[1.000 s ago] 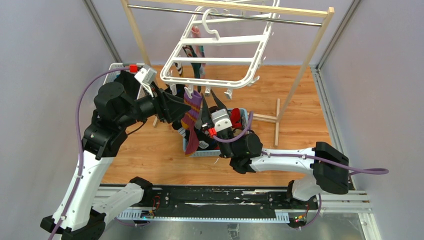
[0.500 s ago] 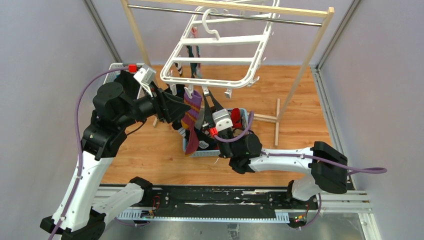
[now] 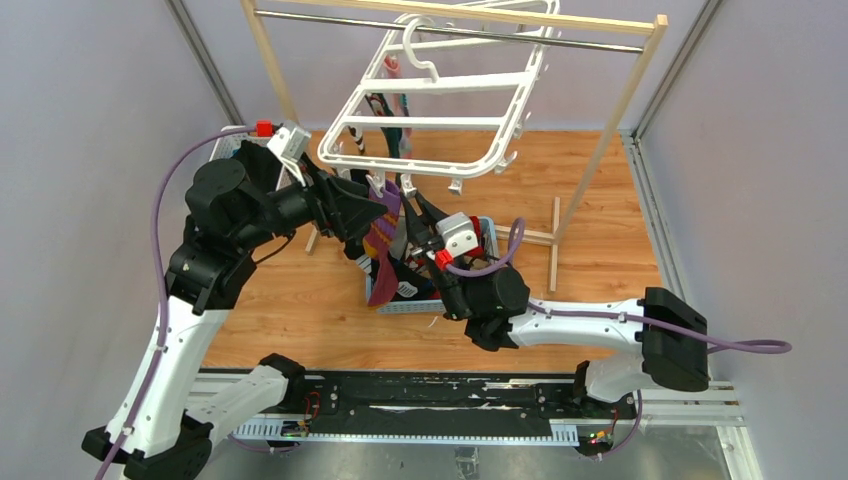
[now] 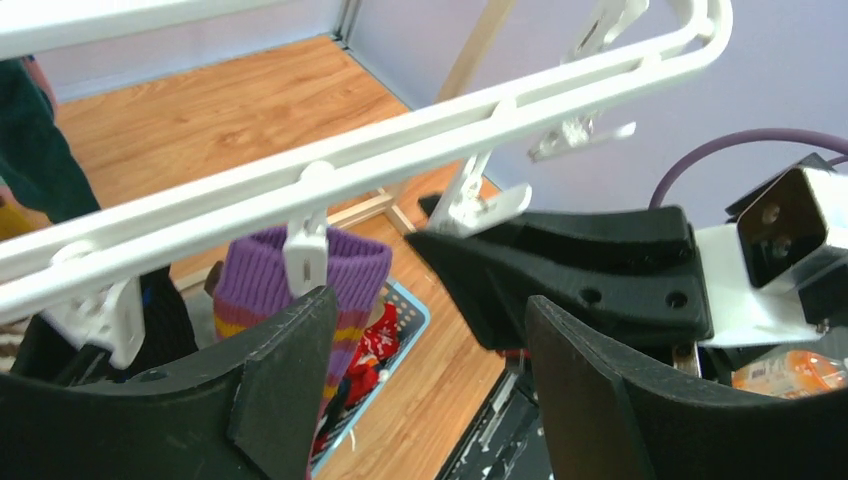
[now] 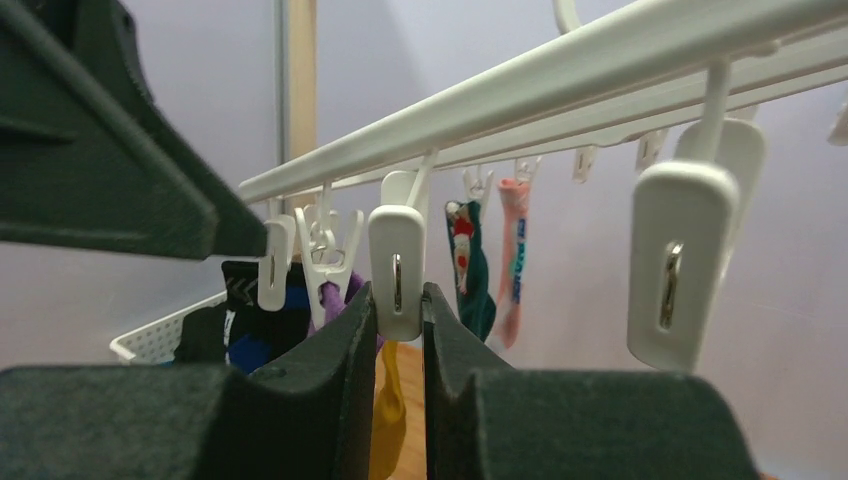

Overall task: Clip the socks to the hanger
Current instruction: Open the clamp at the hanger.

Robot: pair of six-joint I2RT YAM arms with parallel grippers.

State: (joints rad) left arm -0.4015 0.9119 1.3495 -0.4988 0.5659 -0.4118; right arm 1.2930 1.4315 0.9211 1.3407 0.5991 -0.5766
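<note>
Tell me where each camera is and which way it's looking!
Top camera: high behind the robot, looking down at the table, hanger, left arm and right arm.
Left wrist camera: on the left arm, looking through the open left hand at the hanger's bar and a clipped purple sock.
Right wrist camera: on the right arm, looking up along the hanger; the right hand pinches one white clip.
Shared: both wrist views show the hanger.

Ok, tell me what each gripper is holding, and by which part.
The right gripper pinches a white plastic clip by its lower end. The left gripper is open, holding nothing; the purple striped sock hangs clipped to the white plastic hanger.
</note>
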